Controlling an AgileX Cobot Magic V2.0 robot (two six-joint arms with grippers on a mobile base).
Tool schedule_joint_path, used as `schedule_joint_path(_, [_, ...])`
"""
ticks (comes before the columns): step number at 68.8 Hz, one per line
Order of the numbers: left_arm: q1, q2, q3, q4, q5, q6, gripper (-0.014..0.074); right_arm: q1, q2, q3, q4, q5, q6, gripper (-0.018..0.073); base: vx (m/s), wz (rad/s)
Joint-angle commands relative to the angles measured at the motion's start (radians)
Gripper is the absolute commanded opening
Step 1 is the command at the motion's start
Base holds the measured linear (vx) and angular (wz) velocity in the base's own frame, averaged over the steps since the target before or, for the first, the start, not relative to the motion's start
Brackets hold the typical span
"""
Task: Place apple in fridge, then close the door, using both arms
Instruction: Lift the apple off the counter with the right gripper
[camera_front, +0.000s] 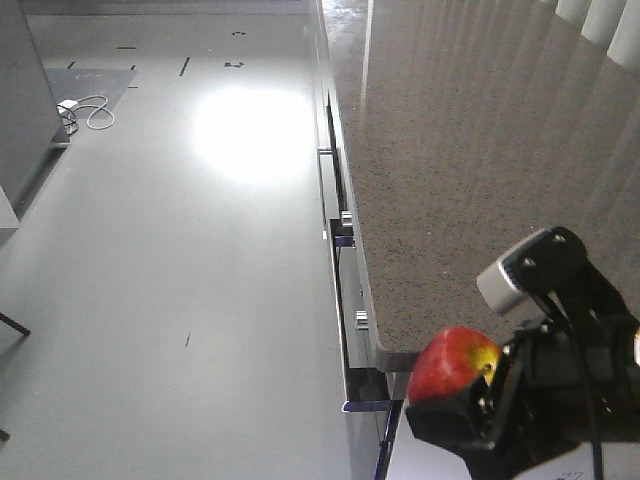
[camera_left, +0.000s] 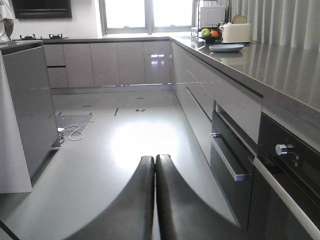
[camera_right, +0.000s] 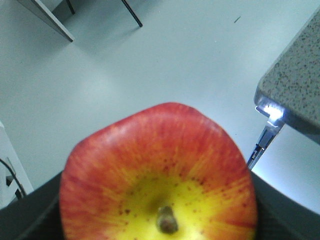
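So the apple (camera_front: 452, 363) is sitting in the right gripper (camera_front: 462, 402), jaws clamped around it, black fingers hugging its lower sides. It's up in the air just off the rounded corner of the speckled grey surface (camera_front: 470, 150), not touching it. Below it are the pale glossy floor (camera_front: 180, 260) and the drawer fronts. From the right wrist cam the apple fills most of the view, with the stem and yellow patch facing the lens and red streaks fanning out from there.

The left gripper (camera_left: 155, 159) has nothing in it, and its jaws are pressed together with both dark fingers touching along their length. It's pointing down the kitchen aisle over the floor. On that side there's a white cable (camera_left: 72, 132) lying on the floor by a grey panel. There's also a blue plate (camera_left: 226, 48) and a cream toaster (camera_left: 236, 32) far back on the surface.
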Motion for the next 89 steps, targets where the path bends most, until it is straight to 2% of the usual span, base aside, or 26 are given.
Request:
schedule_joint_path(1, [-0.007, -0.014, -0.016, -0.01, -0.069, -0.001, -0.0006, 0.0, -0.081, 0.014, 0.037, -0.036, -0.005, 0.0123, 0.0, 0.0])
schedule_joint_path(24, [-0.007, -0.014, -0.016, -0.01, -0.069, -0.001, -0.0006, 0.0, -0.265, 0.05, 0.047, 0.087, -0.001, 0.0123, 0.0, 0.0])
schedule_joint_path(89, [-0.007, -0.014, -0.016, -0.01, -0.069, -0.001, -0.0006, 0.0, -0.311, 0.05, 0.048, 0.095, -0.006, 0.0123, 0.0, 0.0])
